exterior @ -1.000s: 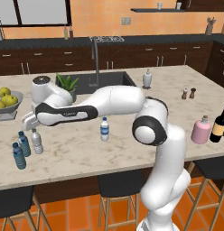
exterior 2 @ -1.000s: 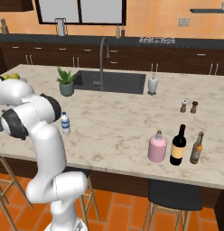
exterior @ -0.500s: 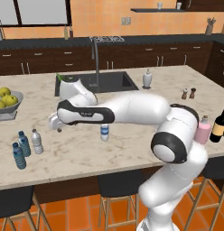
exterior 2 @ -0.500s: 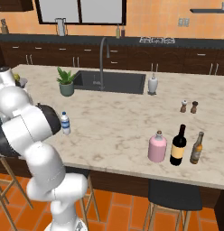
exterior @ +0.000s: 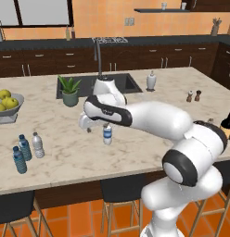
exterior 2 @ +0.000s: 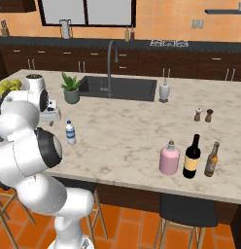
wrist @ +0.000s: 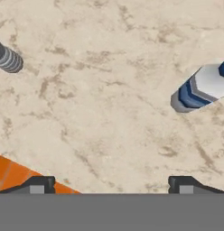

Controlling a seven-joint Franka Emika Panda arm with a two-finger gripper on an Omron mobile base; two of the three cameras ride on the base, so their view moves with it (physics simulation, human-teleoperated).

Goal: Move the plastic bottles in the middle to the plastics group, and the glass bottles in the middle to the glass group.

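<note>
Small clear water bottle point(exterior: 107, 134) with blue label stands upright on the counter point(exterior: 149, 111) just right of the spread, empty gripper point(exterior: 88, 126), probably light, smooth and squashy, so best pinched mid-body at the label, not the cap.

A glossy white arm point(exterior: 154, 118) of rounded, bulbous segments is being shown, banded with dark joints; two small dark fingertips point(wrist: 39, 184) are being seen.
</note>
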